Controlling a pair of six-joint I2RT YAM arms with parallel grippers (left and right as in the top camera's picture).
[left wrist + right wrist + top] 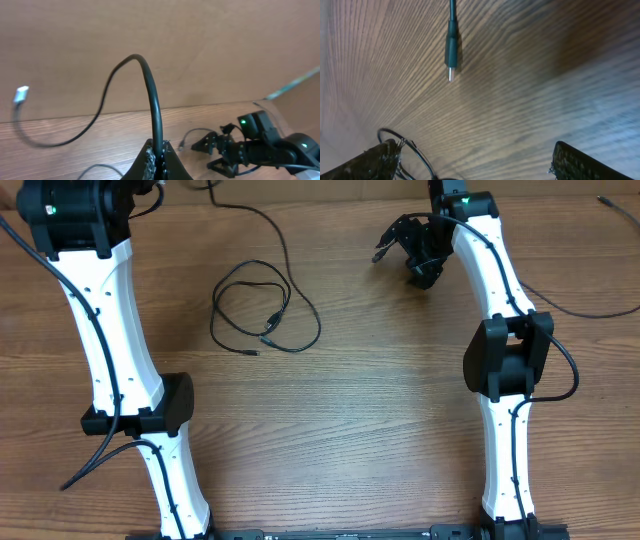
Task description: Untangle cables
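Only the left wrist view shows the left pincer (158,157) clamped shut on a black cable (151,95), its pale plug end (21,94) hanging free. Overhead, the other cables (262,305) lie looped on the worktop (380,420). The right pincer (475,152) gapes wide, apparently empty, a dark plug (451,54) lying before it.

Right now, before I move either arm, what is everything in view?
looped cable: one bunch, black, middle of table, nearer the left arm
loose cable: one, black, far right of table
held cable: one, black with silver plug, arching up from the left fingers
plug: one, black with silver tip, flat on table ahead of right fingers
table: one, brown wood
left arm, right arm: two, white and black
left fingers: shut on held cable
right fingers: open, empty
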